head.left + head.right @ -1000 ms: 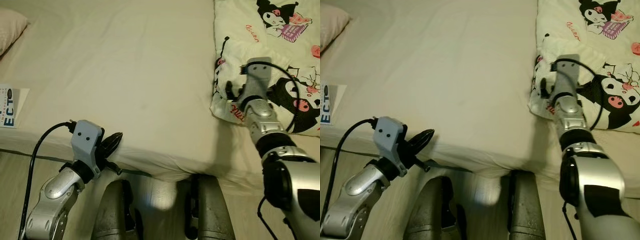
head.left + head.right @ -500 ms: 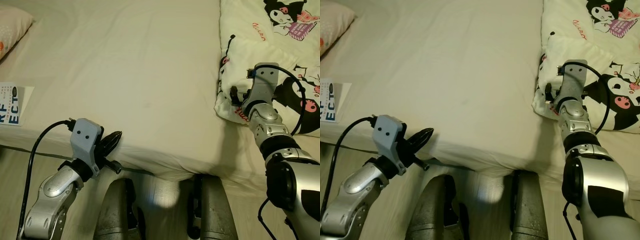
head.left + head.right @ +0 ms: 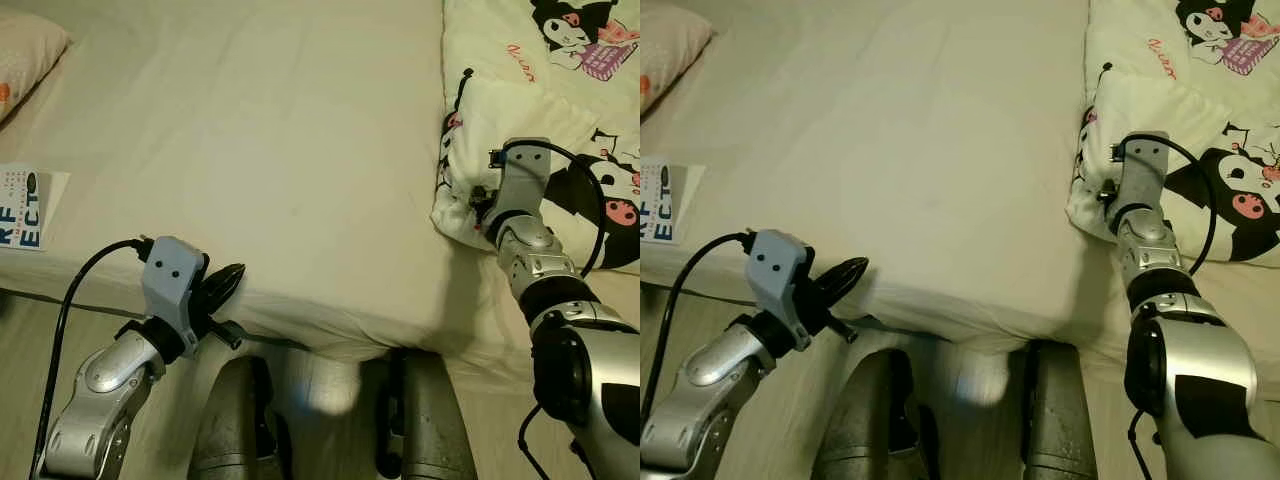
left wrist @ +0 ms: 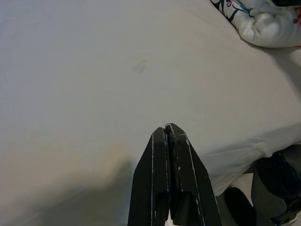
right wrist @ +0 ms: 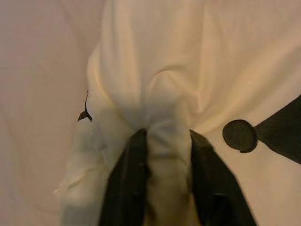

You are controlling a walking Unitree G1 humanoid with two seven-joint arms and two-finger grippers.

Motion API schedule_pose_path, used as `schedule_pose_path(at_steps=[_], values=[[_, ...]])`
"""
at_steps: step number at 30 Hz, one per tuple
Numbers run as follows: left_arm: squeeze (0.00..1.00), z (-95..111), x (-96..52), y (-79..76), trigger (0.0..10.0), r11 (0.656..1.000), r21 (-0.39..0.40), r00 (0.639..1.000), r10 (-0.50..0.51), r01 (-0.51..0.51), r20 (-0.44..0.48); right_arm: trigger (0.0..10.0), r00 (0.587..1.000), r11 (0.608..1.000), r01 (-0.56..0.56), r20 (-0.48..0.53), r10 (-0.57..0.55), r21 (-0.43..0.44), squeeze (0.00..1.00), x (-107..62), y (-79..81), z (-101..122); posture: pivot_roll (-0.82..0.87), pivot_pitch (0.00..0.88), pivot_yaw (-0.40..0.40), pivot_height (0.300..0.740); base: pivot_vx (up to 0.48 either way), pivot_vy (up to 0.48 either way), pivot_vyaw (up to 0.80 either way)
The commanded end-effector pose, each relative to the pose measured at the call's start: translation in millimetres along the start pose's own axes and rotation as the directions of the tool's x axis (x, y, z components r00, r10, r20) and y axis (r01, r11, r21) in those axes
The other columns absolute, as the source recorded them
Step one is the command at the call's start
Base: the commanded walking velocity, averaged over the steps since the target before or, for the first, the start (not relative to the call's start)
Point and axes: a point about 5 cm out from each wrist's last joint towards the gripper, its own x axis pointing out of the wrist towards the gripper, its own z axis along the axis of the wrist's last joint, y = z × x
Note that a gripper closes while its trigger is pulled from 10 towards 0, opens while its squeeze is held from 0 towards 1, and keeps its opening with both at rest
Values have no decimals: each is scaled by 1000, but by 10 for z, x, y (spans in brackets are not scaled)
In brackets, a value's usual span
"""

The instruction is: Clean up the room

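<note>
Pinching the quilt (image 5: 188, 70), right gripper (image 5: 167, 141) jaws grip its fold.

silver arms, black cables, black claws

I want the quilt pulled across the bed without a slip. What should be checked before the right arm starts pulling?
1. Right gripper pinches a fold of the quilt: ok, cloth sits bunched between both fingers.
2. Grip is at the quilt's near corner: ok.
3. Grip is deep enough to hold under a pull: cannot tell.
4. Left gripper is out of the way: ok, shut at the bed's near edge, apart from the quilt.
5. Sheet along the pull path is bare: ok.
6. Book at the left edge stays clear of the path: ok.
</note>
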Motion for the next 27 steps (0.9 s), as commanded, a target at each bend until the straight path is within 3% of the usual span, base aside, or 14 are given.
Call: schedule_pose_path(at_steps=[1,9,16,21,27], values=[[0,-56,-43,3,10000,1000,-4,999,-16,16,-36,0,999,1000,17,-51,-18,-14,0,-27,-76,-160,147,492,76,589,0,0,0],[0,-66,-12,3,10000,1000,-5,999,-20,20,-33,0,999,1000,7,-31,-8,-19,0,-22,-66,-122,132,485,73,589,0,0,0],[0,-90,4,43,10000,1000,-1,1000,-9,9,-26,0,999,999,-27,17,27,-36,0,-7,65,-27,63,474,41,589,0,0,0],[0,-113,37,62,10000,1000,-3,1000,6,-6,-15,0,990,994,-98,97,102,-41,0,-1,296,133,34,465,29,589,0,0,0],[0,-133,75,50,10000,1000,-10,1000,13,-13,0,0,955,973,-225,190,229,-41,0,-67,689,211,-4,435,19,589,0,0,0]])
